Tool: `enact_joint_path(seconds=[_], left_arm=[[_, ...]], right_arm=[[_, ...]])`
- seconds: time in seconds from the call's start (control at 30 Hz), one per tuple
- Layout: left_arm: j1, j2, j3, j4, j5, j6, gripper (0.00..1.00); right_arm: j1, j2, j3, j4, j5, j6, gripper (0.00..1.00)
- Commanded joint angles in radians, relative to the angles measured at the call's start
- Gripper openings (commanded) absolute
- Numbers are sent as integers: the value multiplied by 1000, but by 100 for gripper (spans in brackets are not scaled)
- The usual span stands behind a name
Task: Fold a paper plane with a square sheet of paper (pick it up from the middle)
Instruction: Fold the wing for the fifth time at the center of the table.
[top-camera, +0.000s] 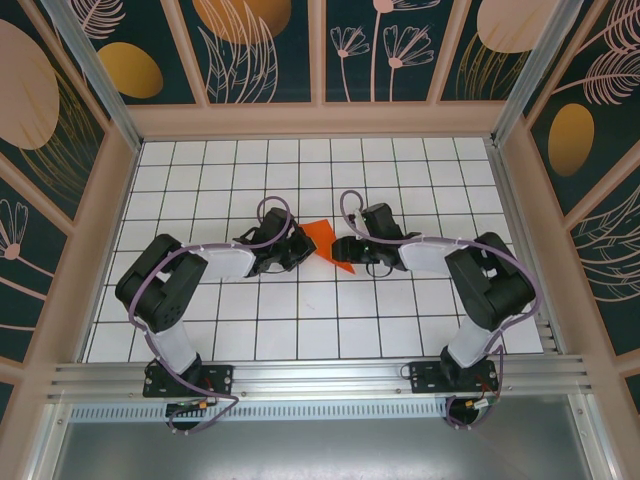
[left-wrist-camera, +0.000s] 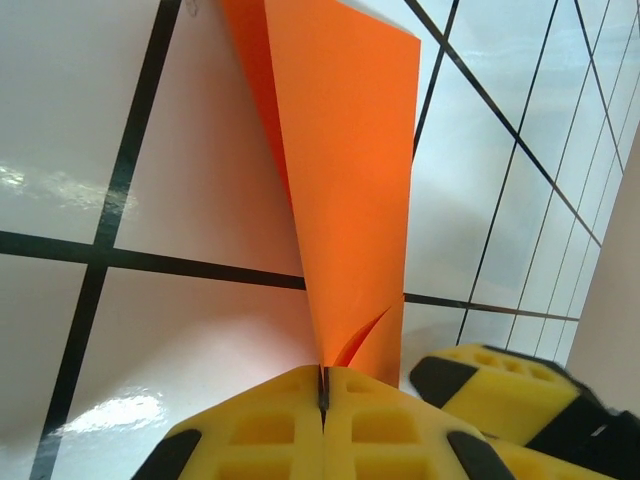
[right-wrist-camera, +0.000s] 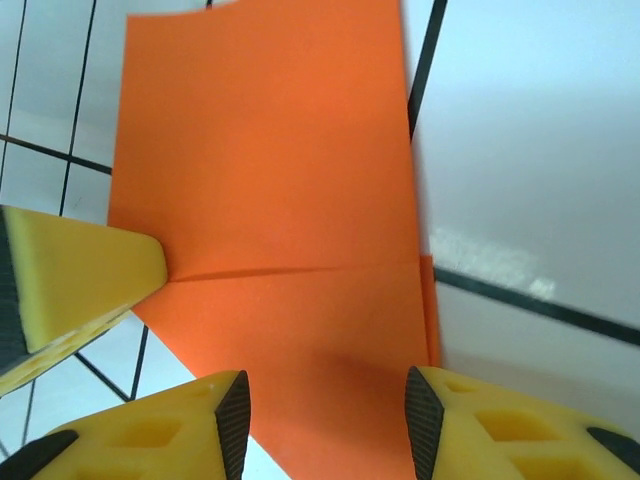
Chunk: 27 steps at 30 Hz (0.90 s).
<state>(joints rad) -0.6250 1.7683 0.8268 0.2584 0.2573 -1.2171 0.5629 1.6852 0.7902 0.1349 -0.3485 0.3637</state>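
Folded orange paper (top-camera: 322, 238) is seen mid-table (top-camera: 300, 330), between the two claws. From above, its long axis runs diagonally, far-left to near-right. In the left wrist view the paper (left-wrist-camera: 350, 180) tapers to a narrow end at the claw and widens away from it, wide end pointing off from the left claw. A crease is seen across the paper (right-wrist-camera: 280, 200) in the right wrist view, running from the left claw's fingertip (right-wrist-camera: 80, 280) to the opposite edge. The left claw (left-wrist-camera: 323, 385) is closed, fingers together, pinched on the narrow end. The right claw (right-wrist-camera: 325, 400) is held apart, fingers straddling the near edge; contact cannot be told. Whether the paper is clear of the table cannot be told.
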Motion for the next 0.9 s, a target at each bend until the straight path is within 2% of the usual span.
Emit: enact_joint_path(seconds=[0.0,0.13,0.4,0.53,0.67,0.87], left_arm=[[-7,-5,0,4,3,5,0],[-7,-22,5,-16,-2,4,0],[-8,-38,9,-29,3,-7,0],[-7,-46,9,-36,2,-8,0],[-7,-48,12,-41,3,-8,0],[-7,-49,15,-50,5,-10,0]], right_arm=[[24,-86,-35,95,103,-160,49],[38,-104,-83,179,143,-299,52],[135,-99,-226,415,202,-570,60],[164,-57,-244,489,228,-645,60],[197,-2,-240,544,317,-707,59],[228,64,-244,649,383,-776,57]])
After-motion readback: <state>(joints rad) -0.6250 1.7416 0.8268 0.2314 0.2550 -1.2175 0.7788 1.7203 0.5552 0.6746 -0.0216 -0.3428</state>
